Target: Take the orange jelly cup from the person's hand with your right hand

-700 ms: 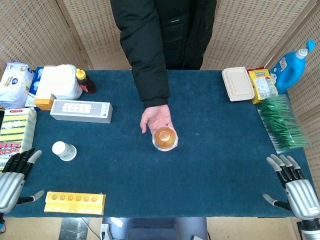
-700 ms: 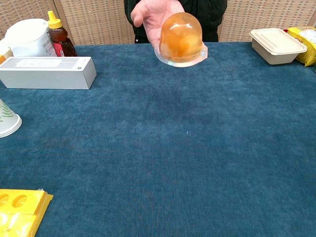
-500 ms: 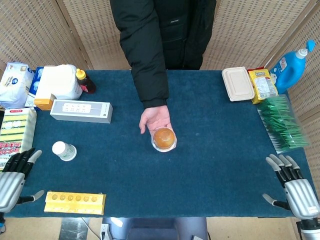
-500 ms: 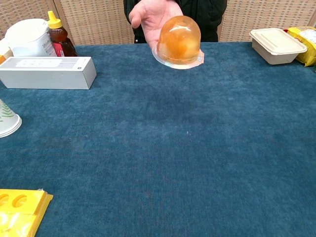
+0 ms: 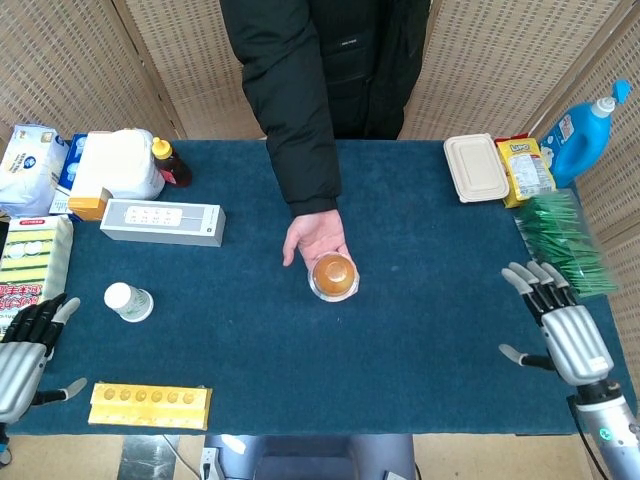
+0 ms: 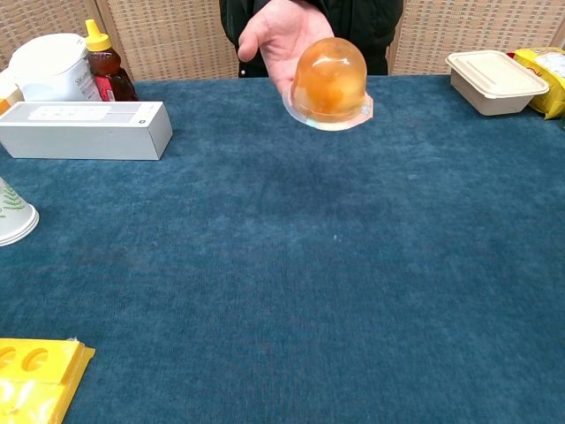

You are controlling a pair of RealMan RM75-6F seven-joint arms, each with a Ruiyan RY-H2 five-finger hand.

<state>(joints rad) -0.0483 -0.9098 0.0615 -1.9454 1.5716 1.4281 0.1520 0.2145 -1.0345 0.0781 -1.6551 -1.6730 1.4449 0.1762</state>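
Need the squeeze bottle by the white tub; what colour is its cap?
Yellow cap, clearest in the chest view.

Silver right hand, black-jointed fingers; likewise left hand.

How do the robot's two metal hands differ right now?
The right hand has its whole silver back and pale fingers over the blue table; the left hand is partly cut off at the frame edge by the table's corner and shows darker fingers. The right hand sits nearer the orange jelly cup than the left hand does. Both are open, fingers spread, holding nothing.
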